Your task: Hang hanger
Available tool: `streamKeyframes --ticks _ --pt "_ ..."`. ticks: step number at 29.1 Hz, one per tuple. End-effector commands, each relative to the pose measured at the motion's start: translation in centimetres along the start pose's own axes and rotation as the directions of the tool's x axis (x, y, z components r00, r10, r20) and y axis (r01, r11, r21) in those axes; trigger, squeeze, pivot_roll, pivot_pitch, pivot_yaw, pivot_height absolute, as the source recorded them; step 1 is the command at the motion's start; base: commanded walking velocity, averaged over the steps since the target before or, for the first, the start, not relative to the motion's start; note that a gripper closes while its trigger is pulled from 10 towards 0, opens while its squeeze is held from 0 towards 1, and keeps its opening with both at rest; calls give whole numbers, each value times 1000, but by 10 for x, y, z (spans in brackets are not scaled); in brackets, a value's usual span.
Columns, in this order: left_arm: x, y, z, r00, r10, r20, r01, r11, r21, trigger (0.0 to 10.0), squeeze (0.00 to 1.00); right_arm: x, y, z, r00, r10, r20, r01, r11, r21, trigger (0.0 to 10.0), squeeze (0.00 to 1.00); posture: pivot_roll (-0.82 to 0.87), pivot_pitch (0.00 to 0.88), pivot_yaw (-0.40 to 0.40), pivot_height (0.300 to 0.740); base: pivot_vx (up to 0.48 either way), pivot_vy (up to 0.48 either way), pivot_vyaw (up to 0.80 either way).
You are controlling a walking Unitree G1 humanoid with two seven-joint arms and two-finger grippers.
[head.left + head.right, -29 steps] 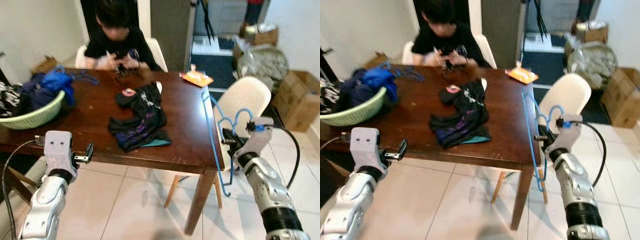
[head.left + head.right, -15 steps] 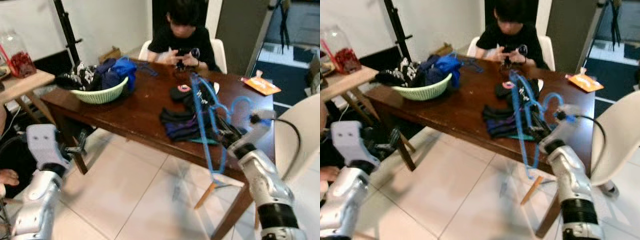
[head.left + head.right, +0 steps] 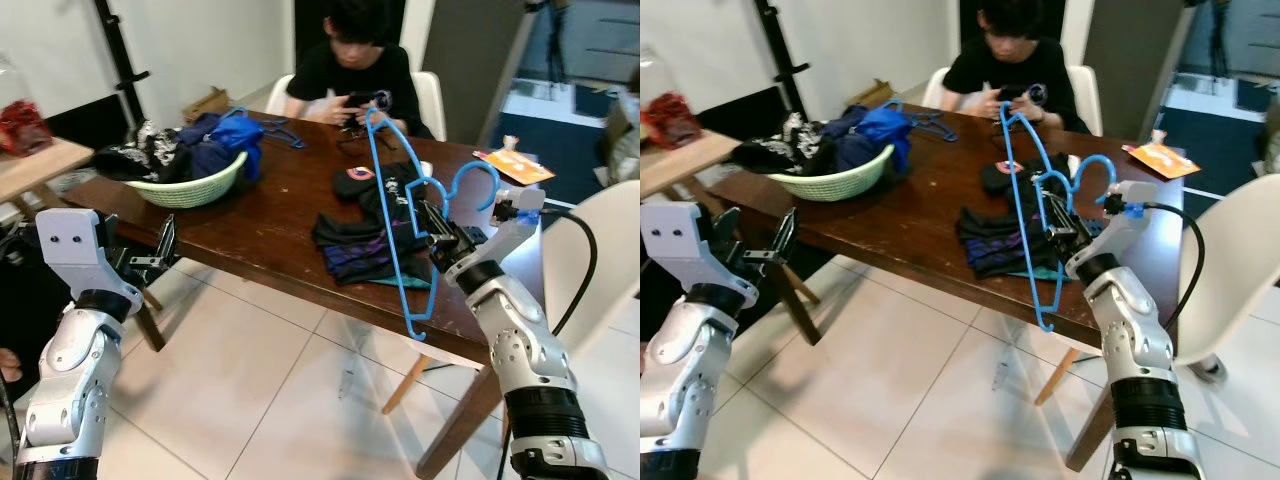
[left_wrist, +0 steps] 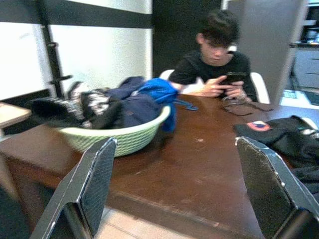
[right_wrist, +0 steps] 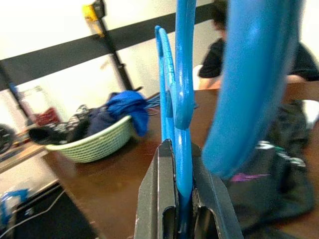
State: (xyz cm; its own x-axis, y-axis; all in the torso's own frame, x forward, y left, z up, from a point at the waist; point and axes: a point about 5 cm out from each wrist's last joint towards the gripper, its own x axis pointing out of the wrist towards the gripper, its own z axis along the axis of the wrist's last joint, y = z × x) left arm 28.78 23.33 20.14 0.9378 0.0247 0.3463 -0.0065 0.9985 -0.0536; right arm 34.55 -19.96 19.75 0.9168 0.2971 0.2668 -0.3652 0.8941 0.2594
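Surface (image 3: 270,215): dark wood, beyond both end effectors, running across the view.
Person (image 3: 350,70): seated at the far side of the surface, past the right end effector, hands on a phone.
Pole (image 3: 118,60): black upright stand, far beyond the left end effector; possibly the place to hang, though no rail can be seen.
Basket (image 3: 190,185): pale green, heaped with clothes, on the surface just ahead of the left end effector.
Clothes (image 3: 365,225): dark pile on the surface directly behind the right end effector.
Hanger (image 3: 395,200): blue, clamped in the right end effector, long axis near upright, hook curling to its outer side.
Right end effector (image 3: 1060,232): fingers closed tight on the hanger's wire, raised over the near edge of the surface.
Left end effector (image 3: 160,250): fingers spread wide, holding nothing, low beside the surface edge.
Key relation: the hanger is already in the right arm's grip; the pole lies well off toward the left arm's side.
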Motion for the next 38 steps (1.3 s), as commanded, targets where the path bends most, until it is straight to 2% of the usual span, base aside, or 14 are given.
streamKeyframes --ticks 1,8,19,26,37,38 --pt "4 -2 9 1000 -8 27 8 1000 1 10000 0 3 5 4 1000 16 14 -16 1000 3 10000 0 93 0 8 735 480 0 0" --pt "3 -4 9 1000 -6 21 6 1000 -9 10000 0 3 8 5 1000 27 14 -26 1000 -11 10000 0 94 0 5 735 480 0 0" --pt "2 -2 10 1000 2 22 -2 1000 -9 10000 0 4 12 4 999 52 12 -52 999 4 10000 0 98 0 1 735 480 0 742" --pt "1 -1 11 1000 11 20 -11 1000 -13 10000 0 5 13 5 998 53 20 -53 998 18 10000 0 99 0 0 735 480 0 0" --pt "0 2 8 1000 26 5 -25 999 -31 10000 0 3 13 7 998 56 18 -56 998 6 10000 0 99 0 0 735 473 0 800" --pt "1 1 7 1000 15 -12 -16 997 -72 10000 0 4 12 7 999 35 16 -35 999 15 10000 0 100 0 0 735 0 0 0"
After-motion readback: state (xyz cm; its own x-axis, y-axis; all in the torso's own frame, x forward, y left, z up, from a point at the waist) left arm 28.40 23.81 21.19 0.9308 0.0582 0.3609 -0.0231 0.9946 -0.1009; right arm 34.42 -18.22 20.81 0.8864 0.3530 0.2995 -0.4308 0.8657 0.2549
